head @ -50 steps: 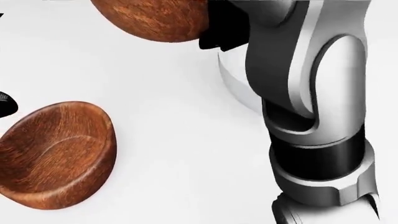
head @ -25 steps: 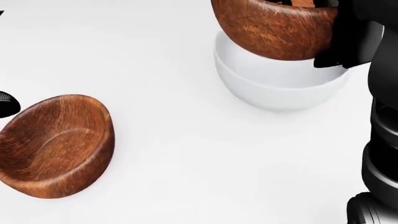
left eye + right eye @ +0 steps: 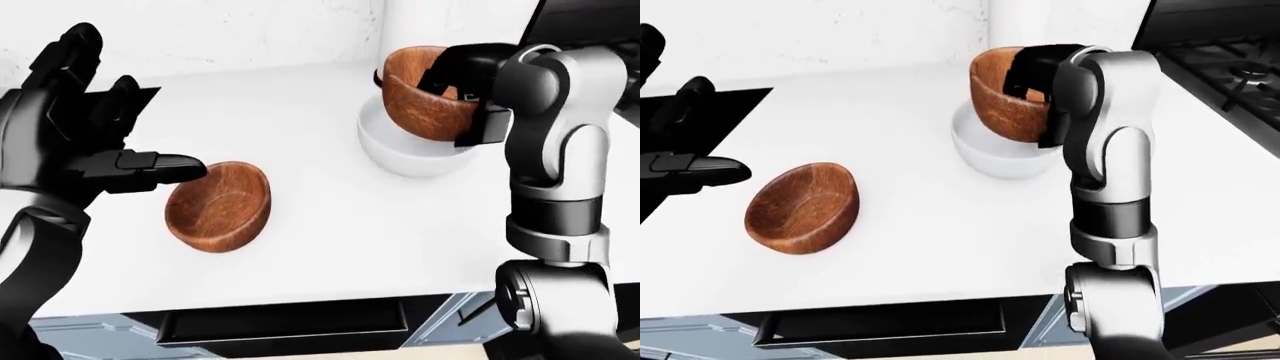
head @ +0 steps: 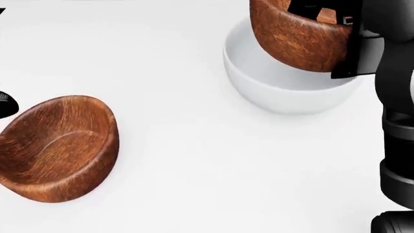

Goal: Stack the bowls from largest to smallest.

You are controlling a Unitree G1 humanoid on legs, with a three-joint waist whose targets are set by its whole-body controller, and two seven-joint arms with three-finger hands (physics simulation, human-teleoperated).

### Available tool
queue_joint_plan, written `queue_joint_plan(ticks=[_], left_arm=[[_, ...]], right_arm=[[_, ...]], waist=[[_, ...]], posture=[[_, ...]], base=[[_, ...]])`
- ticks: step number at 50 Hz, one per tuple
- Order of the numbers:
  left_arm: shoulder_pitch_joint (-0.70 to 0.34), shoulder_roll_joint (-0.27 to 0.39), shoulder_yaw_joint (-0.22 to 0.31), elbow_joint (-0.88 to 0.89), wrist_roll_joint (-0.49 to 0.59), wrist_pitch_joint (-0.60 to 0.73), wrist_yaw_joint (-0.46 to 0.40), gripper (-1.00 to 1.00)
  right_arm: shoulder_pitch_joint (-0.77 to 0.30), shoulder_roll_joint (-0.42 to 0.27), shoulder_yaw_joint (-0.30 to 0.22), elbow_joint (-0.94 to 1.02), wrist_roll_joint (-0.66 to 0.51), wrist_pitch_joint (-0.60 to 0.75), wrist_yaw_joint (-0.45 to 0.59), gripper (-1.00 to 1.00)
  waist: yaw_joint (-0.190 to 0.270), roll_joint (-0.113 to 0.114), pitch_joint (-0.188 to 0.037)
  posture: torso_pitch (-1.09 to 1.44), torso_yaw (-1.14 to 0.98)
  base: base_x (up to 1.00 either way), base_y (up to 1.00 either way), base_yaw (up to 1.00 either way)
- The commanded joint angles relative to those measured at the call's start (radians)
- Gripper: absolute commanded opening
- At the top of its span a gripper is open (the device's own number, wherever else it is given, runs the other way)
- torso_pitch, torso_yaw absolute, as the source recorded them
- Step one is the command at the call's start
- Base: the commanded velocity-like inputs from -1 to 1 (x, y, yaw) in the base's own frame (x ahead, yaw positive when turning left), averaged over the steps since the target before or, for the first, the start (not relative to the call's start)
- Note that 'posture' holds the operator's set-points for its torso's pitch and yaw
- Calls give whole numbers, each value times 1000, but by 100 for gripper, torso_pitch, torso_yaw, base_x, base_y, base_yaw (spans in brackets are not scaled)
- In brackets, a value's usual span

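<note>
A large white bowl (image 3: 400,154) stands on the white counter (image 3: 320,217) at the upper right. My right hand (image 3: 455,71) is shut on the rim of a wooden bowl (image 3: 420,105) and holds it tilted just over the white bowl, its base dipping inside; the pair also shows in the head view (image 4: 301,41). A second wooden bowl (image 3: 220,204) lies tilted on the counter at the left, seen too in the head view (image 4: 58,145). My left hand (image 3: 95,142) is open, raised above and left of that bowl.
A white wall (image 3: 230,34) runs along the top of the counter. A dark sink edge (image 3: 700,112) lies at the left and a black stove (image 3: 1230,64) at the right. A dark drawer gap (image 3: 285,322) runs below the counter's near edge.
My right hand has carried the wooden bowl rightward and down, from left of the white bowl to over it. The other wooden bowl has stayed put.
</note>
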Motion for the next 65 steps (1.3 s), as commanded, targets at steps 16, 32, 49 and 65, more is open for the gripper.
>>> queue_joint_plan(ticks=[16,32,49,65], left_arm=[[-13,21,24,-13,-5,-37,2,100],[-18,47,35,-9,-39,-38,21,100],[-22,69,36,-1,-67,-50,39,100],[-21,78,39,1,-92,-54,52,100]], right_arm=[[-20,36,18,45,-26,1,-117,-100],[-12,50,22,51,-44,0,-110,-87],[-22,31,12,-20,-42,-11,-41,-67],[-9,27,6,-55,-38,-10,-19,-18]], waist=[[1,-2,-32],[2,-2,-31],[2,1,-29],[1,-2,-29]], posture=[[0,0],[0,0],[0,0],[0,0]], base=[[0,0,0],[0,0,0],[0,0,0],[0,0,0]])
